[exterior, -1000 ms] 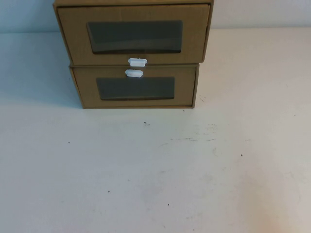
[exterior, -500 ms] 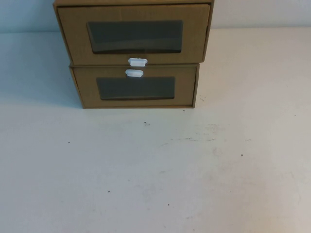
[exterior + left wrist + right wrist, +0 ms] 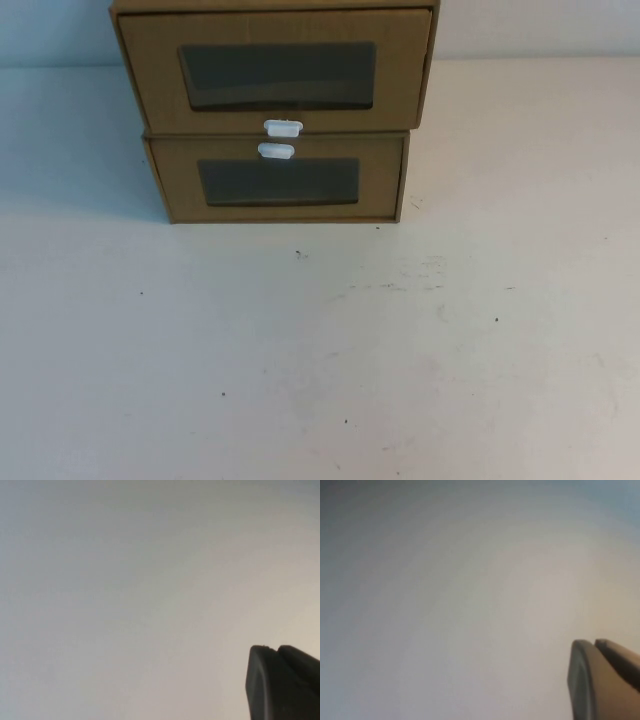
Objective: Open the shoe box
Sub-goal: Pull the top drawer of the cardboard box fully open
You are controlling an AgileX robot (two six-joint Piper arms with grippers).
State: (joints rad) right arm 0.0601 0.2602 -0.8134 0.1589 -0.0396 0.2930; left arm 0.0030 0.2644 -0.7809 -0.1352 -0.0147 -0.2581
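Two brown cardboard shoe boxes are stacked at the far middle of the table in the high view. The upper box (image 3: 150,80) has a dark window and a white pull tab (image 3: 283,128) at its lower edge. The lower box (image 3: 380,180) has a white tab (image 3: 276,151) at its top edge. Both fronts are closed. Neither arm appears in the high view. My left gripper (image 3: 272,649) is shut on nothing and faces a blank pale surface. My right gripper (image 3: 594,642) is likewise shut and empty, with no box in its wrist view.
The white table (image 3: 320,350) stretches wide in front of the boxes and to both sides, with only small dark specks and faint scuffs on it. A pale wall rises behind the boxes.
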